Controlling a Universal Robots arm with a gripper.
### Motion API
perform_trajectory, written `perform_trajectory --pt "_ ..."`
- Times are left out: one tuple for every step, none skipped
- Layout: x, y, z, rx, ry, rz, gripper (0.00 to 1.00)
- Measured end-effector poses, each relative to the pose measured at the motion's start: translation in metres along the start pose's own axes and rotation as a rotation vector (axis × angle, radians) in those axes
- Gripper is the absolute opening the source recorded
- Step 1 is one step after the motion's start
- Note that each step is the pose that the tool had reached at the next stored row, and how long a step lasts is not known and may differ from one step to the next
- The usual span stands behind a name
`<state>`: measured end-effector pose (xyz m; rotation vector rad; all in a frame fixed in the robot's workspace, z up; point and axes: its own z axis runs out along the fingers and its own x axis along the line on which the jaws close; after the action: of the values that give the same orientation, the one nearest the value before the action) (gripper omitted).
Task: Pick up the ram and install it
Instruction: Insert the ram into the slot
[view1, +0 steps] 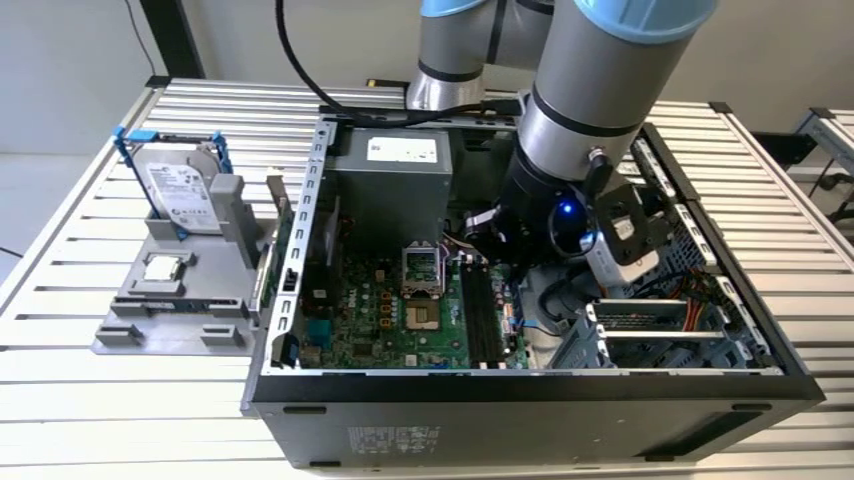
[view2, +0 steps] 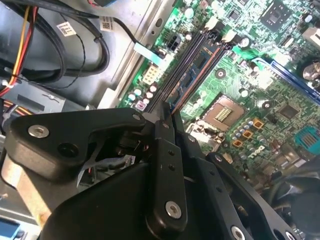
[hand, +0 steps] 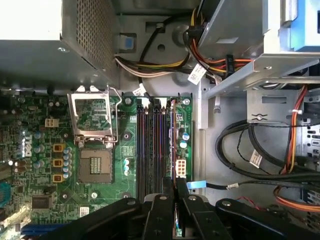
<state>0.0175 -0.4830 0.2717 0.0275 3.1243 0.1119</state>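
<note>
Here, with the gripper seemingly pinched on the ram at the memory slots, we judge that any tilt could jam it or strain the motherboard.

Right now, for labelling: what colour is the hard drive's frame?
Blue hard-drive frame, clearest in the exterior view.
</note>
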Motion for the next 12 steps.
perform_trajectory --pt "0.0000 0.0000 0.0000 0.0001 0.0001 0.000 0.00" --pt "0.0000 0.0000 0.0002 0.0000 0.0009 0.000 0.00" --pt "0.0000 0.0002 0.0015 0.0000 0.0008 0.000 0.00" --pt "0.0000 0.0017 0.0035 0.0000 0.0008 0.000 0.00" --pt "0.0000 0.0032 0.0053 0.0004 0.0009 0.000 0.00" --pt "0.0001 0.0047 0.0073 0.0002 0.0009 0.000 0.00" --pt "0.0002 0.0064 0.0093 0.0003 0.0009 0.000 0.00" --pt "0.0002 0.0078 0.0112 0.0004 0.0009 0.000 0.00" --pt "0.0002 0.0082 0.0132 -0.0001 0.0008 0.000 0.00" --pt "0.0002 0.0081 0.0149 0.0004 0.0009 0.000 0.00" --pt "0.0002 0.0080 0.0168 0.0006 0.0009 0.000 0.00" --pt "0.0003 0.0078 0.0186 0.0007 0.0009 0.000 0.00"
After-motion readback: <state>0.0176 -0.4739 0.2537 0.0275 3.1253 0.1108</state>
